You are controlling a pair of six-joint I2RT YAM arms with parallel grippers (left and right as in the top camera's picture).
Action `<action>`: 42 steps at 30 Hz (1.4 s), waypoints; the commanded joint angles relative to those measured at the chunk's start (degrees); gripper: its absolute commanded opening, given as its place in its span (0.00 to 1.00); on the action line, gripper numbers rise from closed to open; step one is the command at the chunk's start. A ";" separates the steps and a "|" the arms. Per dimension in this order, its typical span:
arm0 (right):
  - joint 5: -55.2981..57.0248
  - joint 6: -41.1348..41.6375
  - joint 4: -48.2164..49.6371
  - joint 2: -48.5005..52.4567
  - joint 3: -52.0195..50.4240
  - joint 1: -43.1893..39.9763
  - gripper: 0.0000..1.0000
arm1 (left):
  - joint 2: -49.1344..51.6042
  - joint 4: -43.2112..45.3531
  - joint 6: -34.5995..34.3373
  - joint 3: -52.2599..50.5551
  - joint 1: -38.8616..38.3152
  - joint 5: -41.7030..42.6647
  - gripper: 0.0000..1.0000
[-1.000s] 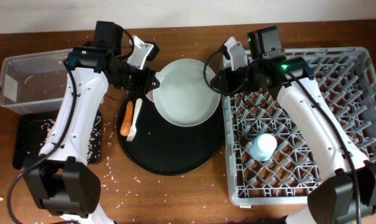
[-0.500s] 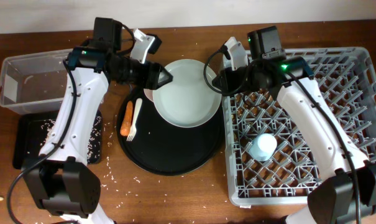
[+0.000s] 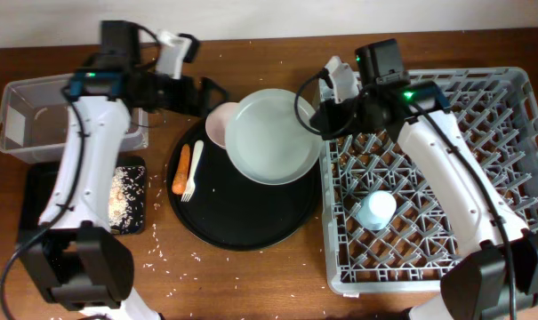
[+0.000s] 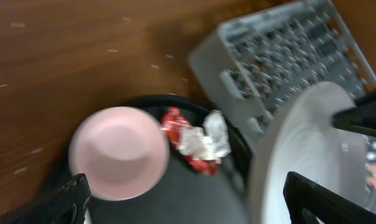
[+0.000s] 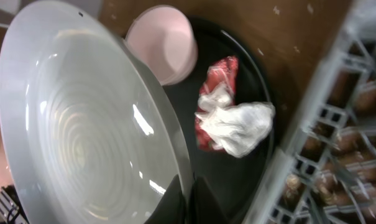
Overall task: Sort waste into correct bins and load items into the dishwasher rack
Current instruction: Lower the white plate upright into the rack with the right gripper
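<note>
Wood tabletop (image 3: 251,280); right end effector (image 3: 320,117) pinches plate (image 3: 269,138) rim beside rack (image 3: 329,222) edge.

The pale grey plate (image 5: 82,137) fills the left of the view, tilted, and the right gripper (image 5: 186,199) pinches its rim at the bottom edge. Beyond the plate, on the round black tray (image 5: 243,62), lie the small bowl (image 5: 166,43) and, near it, the crumpled red-and-white wrapper (image 5: 222,81) with white tissue (image 5: 234,127). The grey rack (image 5: 324,155) is at the right, just beside the tray.
</note>
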 commanded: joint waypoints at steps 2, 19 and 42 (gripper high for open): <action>4.42 0.52 -6.54 -1.44 4.20 -7.26 0.04 | -1.31 0.48 0.52 -0.02 5.79 -1.88 0.99; 63.36 0.44 -17.86 -0.48 15.37 -14.95 0.04 | -1.31 0.70 0.52 -0.04 8.07 -1.95 0.99; 56.59 -8.24 -9.38 10.27 15.28 -14.93 0.72 | -1.31 0.70 0.52 -0.04 8.07 -1.95 0.99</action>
